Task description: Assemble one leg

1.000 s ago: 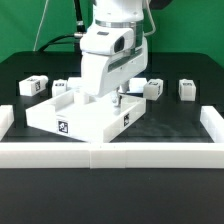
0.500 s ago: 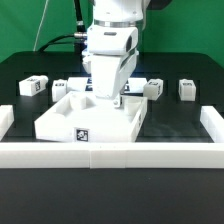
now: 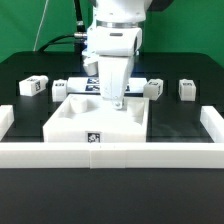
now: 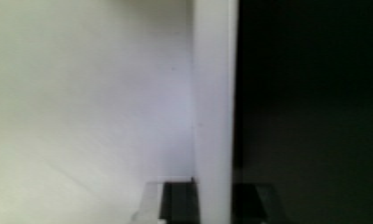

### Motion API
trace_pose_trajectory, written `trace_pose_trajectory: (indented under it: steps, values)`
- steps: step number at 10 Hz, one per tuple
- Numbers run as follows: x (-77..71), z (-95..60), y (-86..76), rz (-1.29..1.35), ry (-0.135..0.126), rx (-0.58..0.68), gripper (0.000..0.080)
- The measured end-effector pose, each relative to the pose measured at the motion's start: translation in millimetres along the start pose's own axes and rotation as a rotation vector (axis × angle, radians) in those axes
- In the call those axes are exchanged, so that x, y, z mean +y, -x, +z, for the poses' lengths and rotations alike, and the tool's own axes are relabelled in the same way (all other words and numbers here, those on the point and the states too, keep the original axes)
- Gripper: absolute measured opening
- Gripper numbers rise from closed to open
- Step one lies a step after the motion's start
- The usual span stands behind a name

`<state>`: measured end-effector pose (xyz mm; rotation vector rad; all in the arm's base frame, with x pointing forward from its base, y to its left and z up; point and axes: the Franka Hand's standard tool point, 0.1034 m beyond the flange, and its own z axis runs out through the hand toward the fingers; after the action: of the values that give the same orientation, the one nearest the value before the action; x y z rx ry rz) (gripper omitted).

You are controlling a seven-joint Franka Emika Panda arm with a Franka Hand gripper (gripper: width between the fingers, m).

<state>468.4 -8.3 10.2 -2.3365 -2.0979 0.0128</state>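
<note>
The large square tabletop (image 3: 70, 125) has swung from skewed to square against the front wall (image 3: 110, 156). The gripper (image 3: 117, 99) sits low at its rim, and whether it pinches cannot be told. The nearest leg (image 3: 152, 88) lies behind, untouched, so fitting has probably not begun.

arm (image 3: 112, 45): white glossy rounded shells | joint section (image 3: 151, 6): black | cable (image 3: 62, 38): thin, black

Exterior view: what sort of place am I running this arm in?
Most likely a robotics lab bench rigged for assembly trials: a black table fenced by a white rail, a green backdrop behind it, and small white legs carrying black-and-white square tags.
</note>
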Motion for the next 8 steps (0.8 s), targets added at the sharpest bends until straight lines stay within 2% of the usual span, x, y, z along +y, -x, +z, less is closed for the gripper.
trace_pose_trajectory:
  steps: [1, 4, 7, 8]
  values:
    - [2.6, 1.1, 2.3, -0.071, 0.01, 0.007, 0.006]
    - [6.8, 1.6, -18.6, -0.122, 0.026, 0.021, 0.006]
    - [6.8, 1.6, -17.8, -0.113, 0.024, 0.02, 0.006]
    - [6.5, 1.3, -27.8, -0.092, 0.014, 0.021, 0.006]
